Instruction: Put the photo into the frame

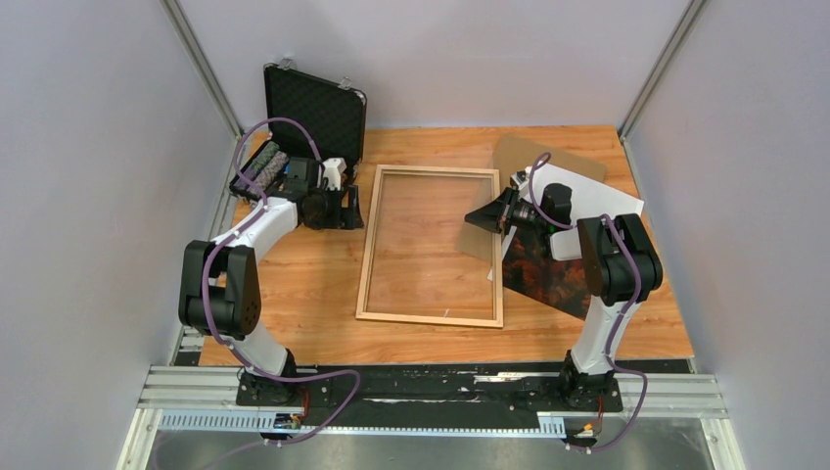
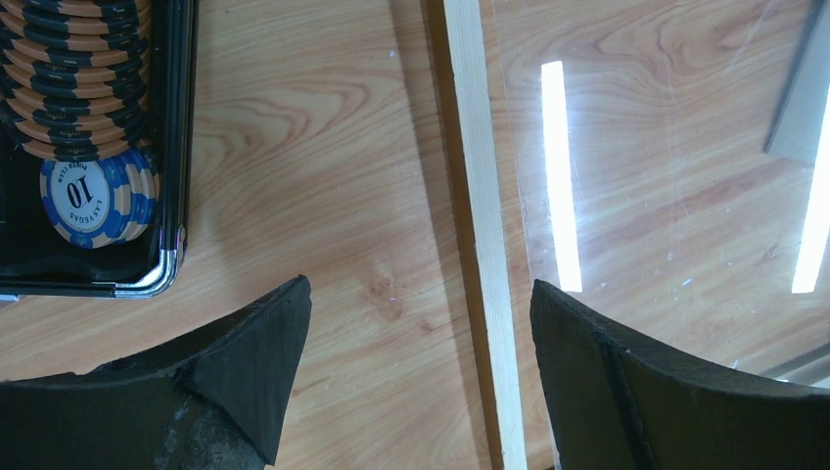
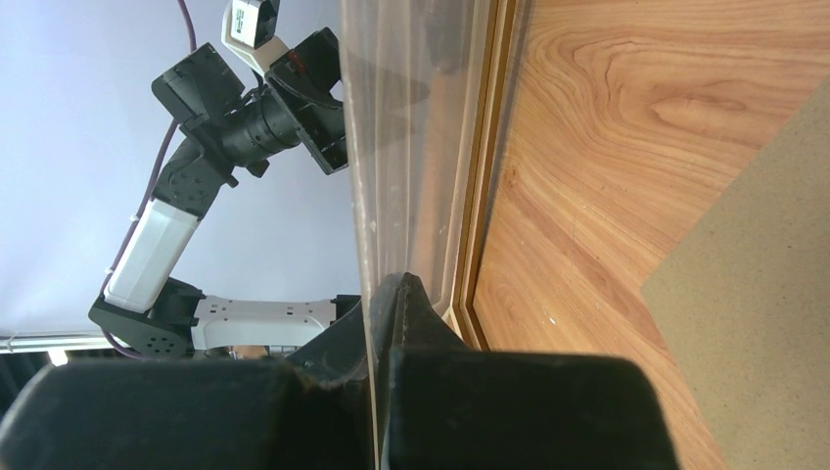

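Note:
The frame [image 1: 370, 245], thin light wood, lies flat mid-table. My right gripper [image 1: 486, 217] is shut on the right edge of a clear tinted sheet [image 3: 391, 147] and holds that edge well above the table, left of the frame's right rail [image 3: 489, 147]. The sheet reaches across the opening and shines with light streaks [image 2: 553, 176] beside the left rail [image 2: 480, 196]. The photo [image 1: 548, 279], dark orange trees with a white border, lies under my right arm, partly hidden. My left gripper [image 2: 421, 304] hangs open just left of the left rail, holding nothing.
A brown backing board [image 1: 533, 155] lies at the back right, partly under the photo. A black foam-lined case [image 1: 313, 113] stands open at the back left with stacked poker chips [image 2: 88, 196], close beside my left gripper [image 1: 347, 208].

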You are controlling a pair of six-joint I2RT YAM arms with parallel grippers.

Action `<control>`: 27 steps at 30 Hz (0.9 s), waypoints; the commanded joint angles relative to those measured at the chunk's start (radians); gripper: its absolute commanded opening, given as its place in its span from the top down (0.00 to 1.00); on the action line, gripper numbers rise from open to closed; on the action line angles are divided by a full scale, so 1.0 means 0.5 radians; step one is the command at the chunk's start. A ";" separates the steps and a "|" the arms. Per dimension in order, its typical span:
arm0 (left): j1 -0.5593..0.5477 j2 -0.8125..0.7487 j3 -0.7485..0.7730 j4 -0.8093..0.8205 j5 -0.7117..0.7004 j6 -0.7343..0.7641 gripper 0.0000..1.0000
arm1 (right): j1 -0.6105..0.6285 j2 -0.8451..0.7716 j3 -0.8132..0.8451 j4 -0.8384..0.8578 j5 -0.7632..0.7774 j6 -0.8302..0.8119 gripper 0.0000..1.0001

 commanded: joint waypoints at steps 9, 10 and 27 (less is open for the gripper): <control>0.025 0.009 -0.015 0.050 0.042 0.031 0.10 | 0.014 -0.009 0.010 0.140 0.011 0.024 1.00; 0.025 0.009 -0.013 0.052 0.042 0.031 0.11 | 0.015 -0.011 0.010 0.140 0.011 0.023 1.00; 0.028 0.018 -0.016 0.053 0.054 0.029 0.11 | -0.004 -0.050 -0.022 0.145 0.014 0.013 1.00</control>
